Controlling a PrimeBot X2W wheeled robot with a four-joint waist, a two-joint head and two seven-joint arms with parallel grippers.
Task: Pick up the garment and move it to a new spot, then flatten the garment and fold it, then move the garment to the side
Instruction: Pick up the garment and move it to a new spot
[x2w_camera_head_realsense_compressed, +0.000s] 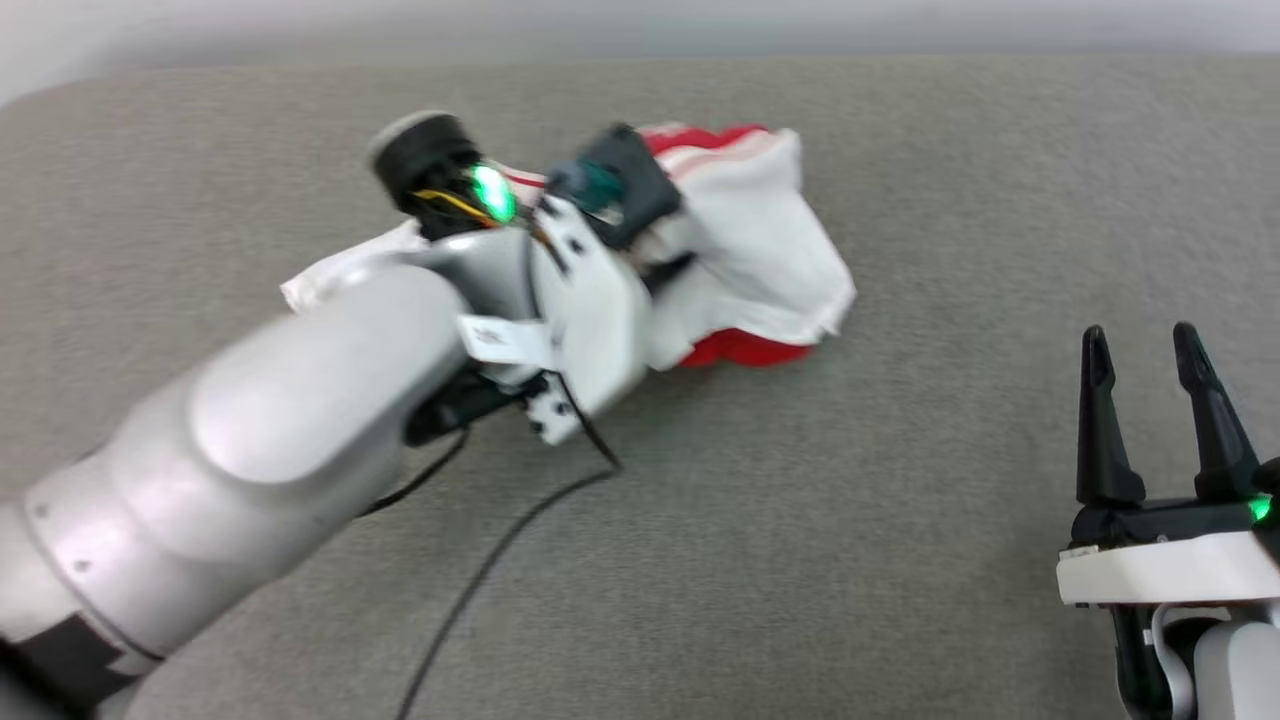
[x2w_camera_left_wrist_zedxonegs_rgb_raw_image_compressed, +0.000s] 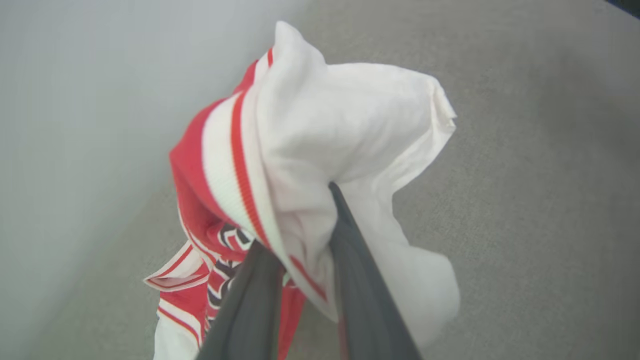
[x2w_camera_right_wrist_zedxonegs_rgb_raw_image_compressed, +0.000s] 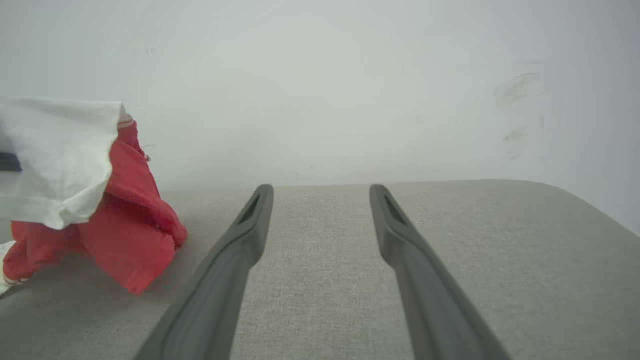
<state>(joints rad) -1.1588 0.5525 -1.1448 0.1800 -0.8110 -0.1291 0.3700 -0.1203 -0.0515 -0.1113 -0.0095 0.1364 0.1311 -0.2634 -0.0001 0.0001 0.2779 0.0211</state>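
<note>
There was one garment (x2w_camera_head_realsense_compressed: 770, 240), a soft knit shirt bunched into a loose lump of red body, white sleeve cloth and ribbed red-and-white striped trim. It sat toward the far middle of the one grey, coarse-woven bench (x2w_camera_head_realsense_compressed: 900, 520), with its lower red folds on the cloth surface. Bits of black lettering with white outlines showed in the creases.

There were two tools, each with two long, dark, tapering fingers. The left tool (x2w_camera_left_wrist_zedxonegs_rgb_raw_image_compressed: 295, 220) was clenched on a fold of the white sleeve and trim, and the cloth draped over the tip of one finger. The right tool (x2w_camera_head_realsense_compressed: 1140, 340) stood released, jaws wide with nothing between them, well apart from the garment at the near right. One thin black cable (x2w_camera_head_realsense_compressed: 500, 560) trailed below the smooth, pale left arm (x2w_camera_head_realsense_compressed: 300, 430).
</note>
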